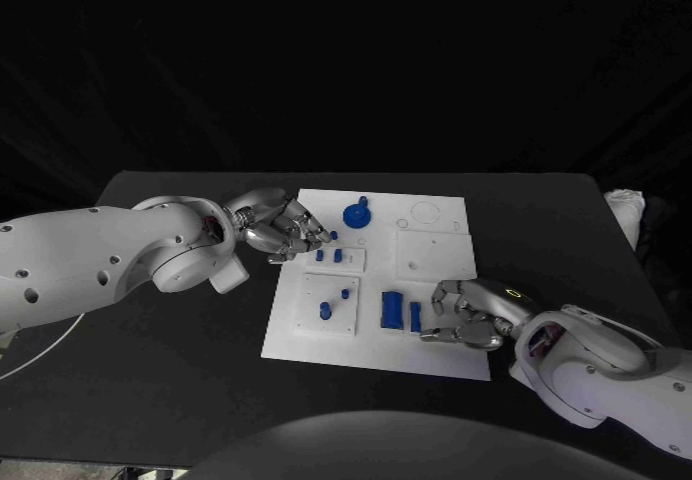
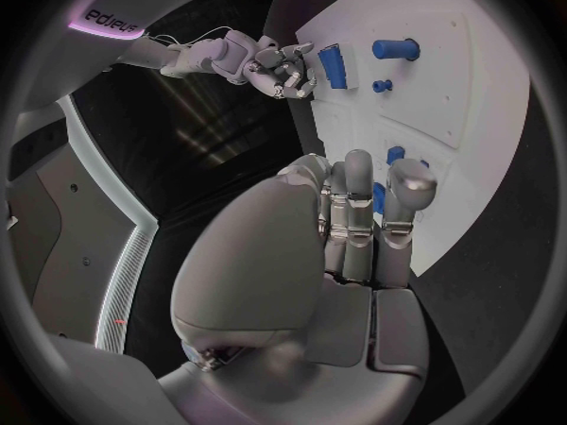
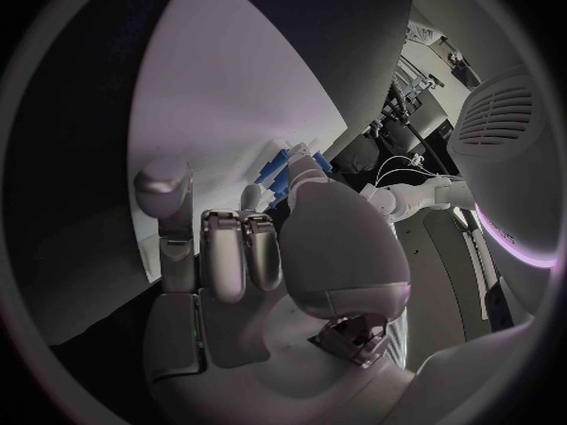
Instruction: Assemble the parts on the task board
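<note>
From the head camera I see the task board (image 1: 433,245) lying flat in the middle of the black tabletop (image 1: 173,380), with blue parts spread over it. My left hand (image 1: 284,232) is at the board's left edge, its fingers (image 1: 306,236) curled in over the small sub-plate there, with two short blue pegs (image 1: 329,256) that stand in it. From the left wrist camera the fingers lie pressed side by side with a bit of blue showing just past their tips; I cannot tell whether they are pinching a part or touching the board (the tips hide any contact).

My right hand (image 1: 469,315) is above the board's near right corner, fingers curled, well above a wide blue block (image 1: 392,309) and a narrower blue bar (image 1: 415,317) that lie side by side. In the right wrist camera blue parts lie on the board beyond the fingertips, and none is gripped.

Further back on the board a round blue knob (image 1: 356,214) stands near the far edge, with a circular outline (image 1: 426,212) to its right. Near the left side of the board, a blue oval piece (image 1: 325,311) and a small peg (image 1: 346,294) rest on another sub-plate.
</note>
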{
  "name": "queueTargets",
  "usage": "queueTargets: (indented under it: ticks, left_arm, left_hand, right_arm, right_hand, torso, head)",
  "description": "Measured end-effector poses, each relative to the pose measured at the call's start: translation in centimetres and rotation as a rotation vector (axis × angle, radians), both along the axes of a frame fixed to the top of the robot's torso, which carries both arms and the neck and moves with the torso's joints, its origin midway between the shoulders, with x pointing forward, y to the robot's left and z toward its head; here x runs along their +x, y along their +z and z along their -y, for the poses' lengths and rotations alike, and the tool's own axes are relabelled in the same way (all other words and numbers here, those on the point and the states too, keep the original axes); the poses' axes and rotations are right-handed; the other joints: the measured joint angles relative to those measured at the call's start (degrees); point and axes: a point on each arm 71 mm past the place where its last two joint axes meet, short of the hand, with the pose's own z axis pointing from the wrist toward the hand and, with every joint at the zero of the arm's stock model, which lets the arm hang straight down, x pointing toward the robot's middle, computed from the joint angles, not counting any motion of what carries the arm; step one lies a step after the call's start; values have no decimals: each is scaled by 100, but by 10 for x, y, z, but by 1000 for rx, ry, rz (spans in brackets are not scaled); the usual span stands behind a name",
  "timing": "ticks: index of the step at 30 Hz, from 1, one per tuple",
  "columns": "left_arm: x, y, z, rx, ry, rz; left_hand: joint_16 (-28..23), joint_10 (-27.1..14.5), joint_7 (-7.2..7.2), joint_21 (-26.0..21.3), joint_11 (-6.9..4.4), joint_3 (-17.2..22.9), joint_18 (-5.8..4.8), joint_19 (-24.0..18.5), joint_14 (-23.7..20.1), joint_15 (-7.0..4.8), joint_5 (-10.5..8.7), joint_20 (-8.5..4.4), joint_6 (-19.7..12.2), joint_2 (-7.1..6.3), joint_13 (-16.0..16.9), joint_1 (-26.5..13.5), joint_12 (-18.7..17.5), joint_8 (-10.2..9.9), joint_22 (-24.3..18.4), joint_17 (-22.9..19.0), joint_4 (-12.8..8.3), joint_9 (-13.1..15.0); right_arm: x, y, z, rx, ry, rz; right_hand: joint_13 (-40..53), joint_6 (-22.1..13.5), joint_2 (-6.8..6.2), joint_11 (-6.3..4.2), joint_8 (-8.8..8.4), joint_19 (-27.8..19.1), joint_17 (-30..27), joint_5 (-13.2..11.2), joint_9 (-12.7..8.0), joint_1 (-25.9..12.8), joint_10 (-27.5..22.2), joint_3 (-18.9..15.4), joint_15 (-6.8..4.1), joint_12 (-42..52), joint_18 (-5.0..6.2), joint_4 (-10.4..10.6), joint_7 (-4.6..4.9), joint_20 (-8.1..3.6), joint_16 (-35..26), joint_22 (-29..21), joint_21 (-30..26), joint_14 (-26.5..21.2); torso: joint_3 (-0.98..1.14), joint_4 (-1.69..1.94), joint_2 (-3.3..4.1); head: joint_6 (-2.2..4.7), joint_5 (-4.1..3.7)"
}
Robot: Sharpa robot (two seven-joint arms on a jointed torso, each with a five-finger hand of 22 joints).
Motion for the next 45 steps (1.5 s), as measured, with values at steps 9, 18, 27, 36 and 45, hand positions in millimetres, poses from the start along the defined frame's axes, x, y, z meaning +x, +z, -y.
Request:
queueTargets:
  ticks: [9,18,27,36,45]
  left_arm:
    - [0,0,0,1,1,0]
    - [0,0,1,-1,-3,2]
    - [1,4,2,-52,11,54]
    - [3,18,-3,-241,70,170]
    - [4,23,4,-411,99,179]
  left_hand:
    - [0,0,0,0,0,0,0,0,0,0,0,0,0,0,0,0,0,0,-1,0,0,0]
    - [0,0,0,-34,0,0,0,0,0,0,0,0,0,0,1,0,0,0,-1,-6,0,0]
    - [-521,-118,2,-2141,195,-382,225,-1549,-1219,299,-922,196,43,141,-68,-1132,-156,48,-6,-173,2,7]
    - [-4001,-3079,-418,-5110,-176,-2872,130,-5812,-5376,78,-2008,75,-1023,-507,-1151,-2170,-2198,-345,-1978,-1925,40,-87]
    - [-6017,-4446,-1329,-5469,-1192,-3331,-49,-7271,-6143,-224,-2463,186,-3230,-968,-1615,-2902,-3866,-598,-6114,-2641,103,-202]
  right_arm:
    - [3,28,14,93,-23,70]
    - [8,46,15,153,-13,117]
    - [13,49,15,244,-17,115]
    - [29,66,17,542,-67,61]
    - [35,69,24,765,-131,-61]
  right_hand:
    - [0,90,525,0,-52,0,-1,435,-132,-60,0,-204,-6,0,0,367,1,0,110,0,165,-6]
    - [32,150,711,-10,-422,-146,-1,2576,-450,1047,11,308,-5,38,0,-176,4,1,103,-1,24,-7]
    - [-820,515,977,542,-1750,-2277,-3694,476,-1849,71,-2676,227,668,-3247,180,352,519,518,-3064,-403,-3467,-2573]
    - [-3748,-573,1549,1614,-3285,-6675,-5984,527,-3399,-1129,-6545,-786,1845,-6947,-228,349,511,1387,-6760,-3972,-4034,-6547]
    - [-7109,-1929,1887,444,-4866,-8293,-7479,352,-5402,-1051,-8354,-1641,1427,-8713,-273,457,-486,1594,-8535,-7468,-4231,-8402]
  torso:
    - [-1,2,0]
    - [-1,1,-3]
    - [-5,-11,-2]
    - [-13,-34,-10]
    - [-9,-11,5]
  head:
    - [0,17]
    - [0,-5]
    - [0,19]
    - [0,-24]
    - [0,-78]
